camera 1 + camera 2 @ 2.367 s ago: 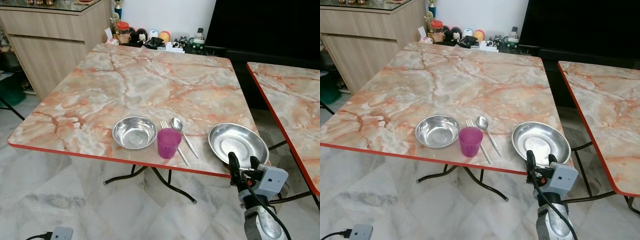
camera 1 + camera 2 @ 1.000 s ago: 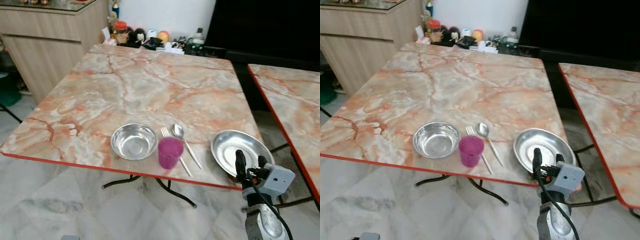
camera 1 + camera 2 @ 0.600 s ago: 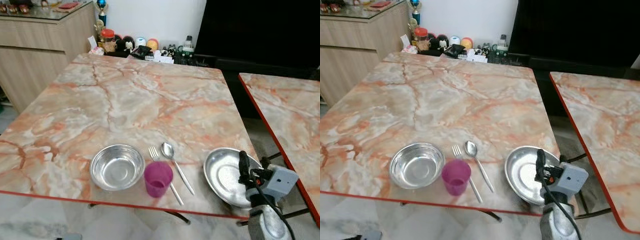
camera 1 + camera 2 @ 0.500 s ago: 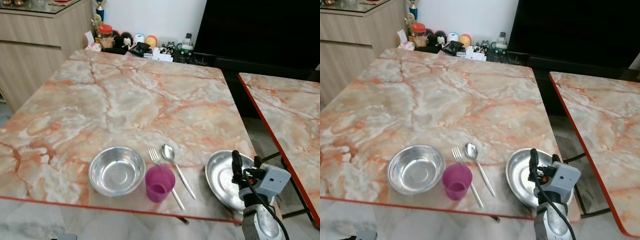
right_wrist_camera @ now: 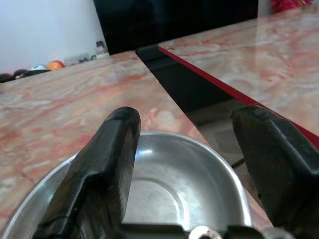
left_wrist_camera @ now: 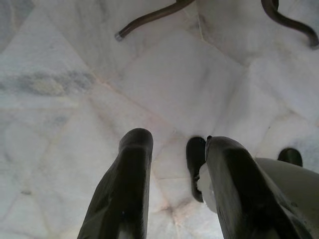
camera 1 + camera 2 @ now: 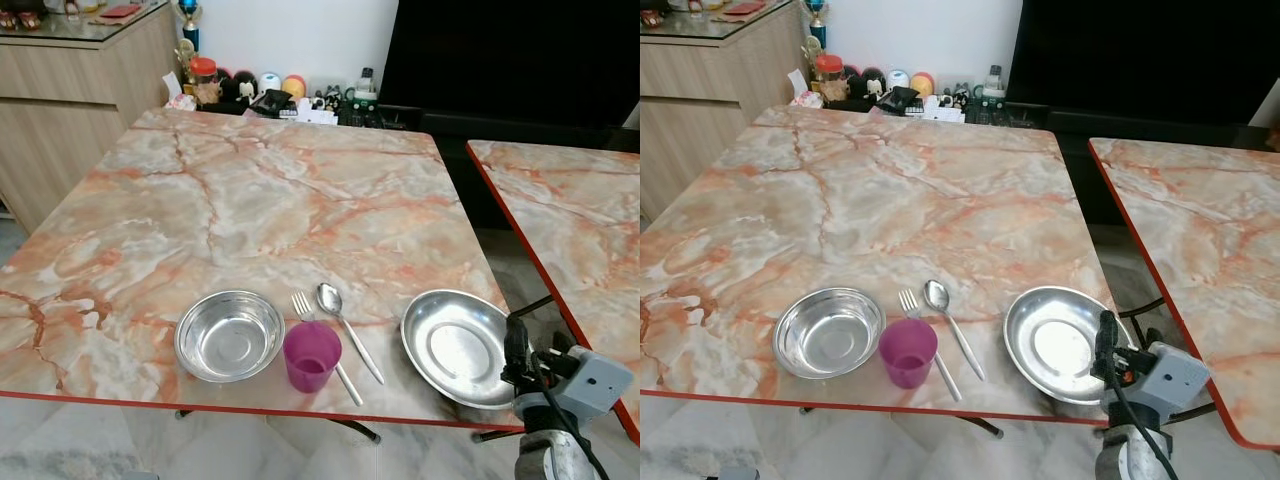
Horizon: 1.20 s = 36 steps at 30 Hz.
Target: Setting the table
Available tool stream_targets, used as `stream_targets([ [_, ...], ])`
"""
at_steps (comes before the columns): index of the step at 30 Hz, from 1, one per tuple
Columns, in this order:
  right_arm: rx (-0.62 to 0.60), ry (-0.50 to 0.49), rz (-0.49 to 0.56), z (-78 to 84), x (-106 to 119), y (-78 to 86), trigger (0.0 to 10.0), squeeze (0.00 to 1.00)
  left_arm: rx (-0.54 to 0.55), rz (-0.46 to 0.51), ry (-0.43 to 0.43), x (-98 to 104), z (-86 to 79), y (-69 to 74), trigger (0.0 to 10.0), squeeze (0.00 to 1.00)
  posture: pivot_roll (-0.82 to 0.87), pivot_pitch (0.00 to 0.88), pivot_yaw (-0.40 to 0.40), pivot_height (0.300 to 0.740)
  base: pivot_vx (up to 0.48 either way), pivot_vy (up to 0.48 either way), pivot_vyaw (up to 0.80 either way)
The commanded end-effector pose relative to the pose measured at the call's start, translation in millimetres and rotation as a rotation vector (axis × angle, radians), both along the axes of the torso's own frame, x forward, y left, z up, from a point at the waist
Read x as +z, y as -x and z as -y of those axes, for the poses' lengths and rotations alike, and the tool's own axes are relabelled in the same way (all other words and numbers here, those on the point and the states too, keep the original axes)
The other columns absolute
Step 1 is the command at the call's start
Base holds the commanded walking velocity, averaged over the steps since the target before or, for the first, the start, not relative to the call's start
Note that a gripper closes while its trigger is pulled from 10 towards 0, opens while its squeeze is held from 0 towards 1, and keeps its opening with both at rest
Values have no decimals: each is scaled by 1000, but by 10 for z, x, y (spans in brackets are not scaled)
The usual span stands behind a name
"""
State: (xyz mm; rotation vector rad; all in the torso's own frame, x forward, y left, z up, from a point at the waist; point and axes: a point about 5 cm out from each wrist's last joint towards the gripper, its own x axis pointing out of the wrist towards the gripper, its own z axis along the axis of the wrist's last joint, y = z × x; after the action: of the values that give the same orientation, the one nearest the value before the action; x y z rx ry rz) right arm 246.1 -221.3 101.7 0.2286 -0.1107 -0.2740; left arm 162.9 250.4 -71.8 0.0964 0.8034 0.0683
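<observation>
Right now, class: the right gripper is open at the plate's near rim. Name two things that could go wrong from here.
1. The plate lies at the table corner; a push from the right gripper might slide it off.
2. The cup stands against the fork, near the spoon; sliding the plate leftward might knock them.

Home dining room: marble-top table (image 7: 300, 200), wooden sideboard (image 7: 80, 70).
</observation>
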Motion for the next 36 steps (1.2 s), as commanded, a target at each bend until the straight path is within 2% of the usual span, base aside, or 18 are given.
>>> stream_targets([
  [1, -12, 1, -4, 42, 18, 0, 10000, 0, -12, -18, -2, -30, 19, 53, 10000, 0, 50, 116, -72, 740, 0, -480, 0],
  [6, 10, -10, -5, -17, 28, -19, 10000, 0, -6, -15, 6, -29, 29, 42, 10000, 0, 53, 118, -74, 740, 0, -354, 0],
  [14, 34, -21, -25, -51, -10, 5, 10000, 0, 0, -24, 6, -40, 24, 68, 10000, 0, 51, 121, -74, 740, 0, 0, 0],
  [22, 109, -40, -82, -147, -102, -19, 10000, 0, -2, -23, 9, -42, 38, 62, 10000, 0, 52, 121, -77, 740, 0, 0, 0],
  [28, 129, -123, -109, -201, -169, 25, 10000, 0, -7, -24, 8, -48, 51, 69, 10000, 0, 53, 118, -79, 740, 0, 0, 0],
  [32, 131, -133, -116, -202, -175, 52, 10000, 0, -10, -27, 10, -52, 54, 80, 10000, 0, 53, 117, -80, 740, 0, 0, 0],
  [36, 95, -159, -93, -174, -136, 164, 10000, 0, -11, -26, 7, -53, 45, 95, 10000, 0, 60, 108, -82, 740, 0, 0, 0],
])
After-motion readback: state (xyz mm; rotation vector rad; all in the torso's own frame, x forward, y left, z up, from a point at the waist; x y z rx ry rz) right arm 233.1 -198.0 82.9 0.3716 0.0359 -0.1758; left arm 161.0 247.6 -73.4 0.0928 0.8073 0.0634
